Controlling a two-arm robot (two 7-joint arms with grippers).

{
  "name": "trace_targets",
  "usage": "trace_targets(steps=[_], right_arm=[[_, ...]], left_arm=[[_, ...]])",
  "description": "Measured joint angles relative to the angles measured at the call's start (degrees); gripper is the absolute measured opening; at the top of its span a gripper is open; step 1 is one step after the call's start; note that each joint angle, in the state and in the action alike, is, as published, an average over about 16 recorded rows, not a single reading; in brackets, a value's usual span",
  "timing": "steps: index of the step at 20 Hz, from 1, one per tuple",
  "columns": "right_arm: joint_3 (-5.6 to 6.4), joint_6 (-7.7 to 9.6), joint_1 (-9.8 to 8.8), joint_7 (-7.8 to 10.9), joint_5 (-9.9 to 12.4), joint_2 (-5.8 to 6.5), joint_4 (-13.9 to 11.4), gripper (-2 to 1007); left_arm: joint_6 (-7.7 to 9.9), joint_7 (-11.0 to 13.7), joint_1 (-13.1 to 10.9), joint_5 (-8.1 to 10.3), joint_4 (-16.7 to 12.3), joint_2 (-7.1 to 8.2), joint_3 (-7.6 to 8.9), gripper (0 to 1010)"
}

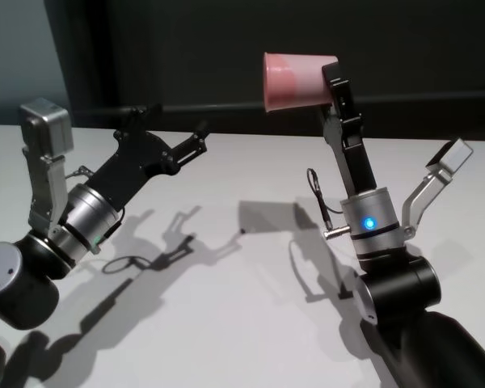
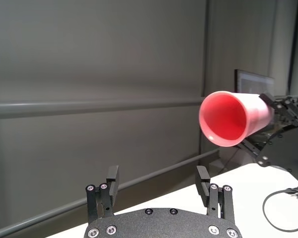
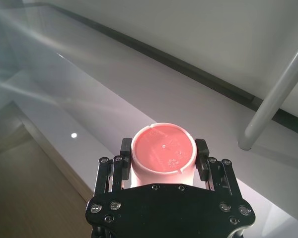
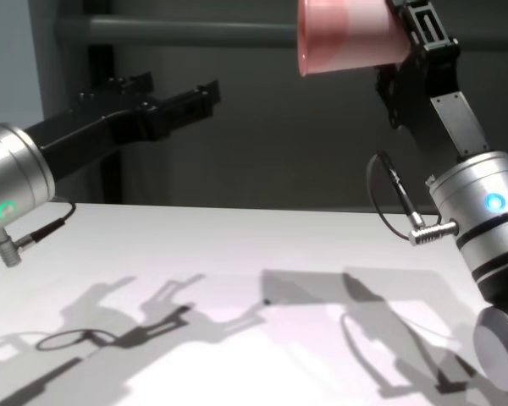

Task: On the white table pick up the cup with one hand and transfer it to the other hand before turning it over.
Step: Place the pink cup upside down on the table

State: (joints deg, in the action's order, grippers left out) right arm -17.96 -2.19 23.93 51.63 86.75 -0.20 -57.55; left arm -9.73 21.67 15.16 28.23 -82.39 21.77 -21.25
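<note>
The pink cup is held high over the white table, tipped on its side. My right gripper, on the wrist with the blue light, is shut on the cup near its base. The cup's mouth faces my left gripper, and its flat base shows between the right fingers. The left gripper, on the green-lit wrist, hangs open and empty to the cup's left and a little lower, well apart from it. The chest view shows the cup at the top edge.
A grey rail runs along the dark wall behind the table. A thin cable loop hangs beside the right wrist. Both arms cast shadows on the tabletop.
</note>
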Motion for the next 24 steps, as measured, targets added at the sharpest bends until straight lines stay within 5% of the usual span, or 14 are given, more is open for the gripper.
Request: trace_targets(steps=[6,11,24], right_arm=[[0.0,0.0,0.0,0.0,0.0,0.0,0.0,738],[0.0,0.0,0.0,0.0,0.0,0.0,0.0,738],[0.0,0.0,0.0,0.0,0.0,0.0,0.0,738]], left_arm=[[0.46,-8.1,-4.4,-2.55,-2.8,-1.33,3.2,1003],[0.72,-12.5,-6.6,-4.62,-3.6,-2.83,4.73,1003],[-0.39,-14.8,-8.3,-7.23,-0.8,-6.22,5.7,1003]])
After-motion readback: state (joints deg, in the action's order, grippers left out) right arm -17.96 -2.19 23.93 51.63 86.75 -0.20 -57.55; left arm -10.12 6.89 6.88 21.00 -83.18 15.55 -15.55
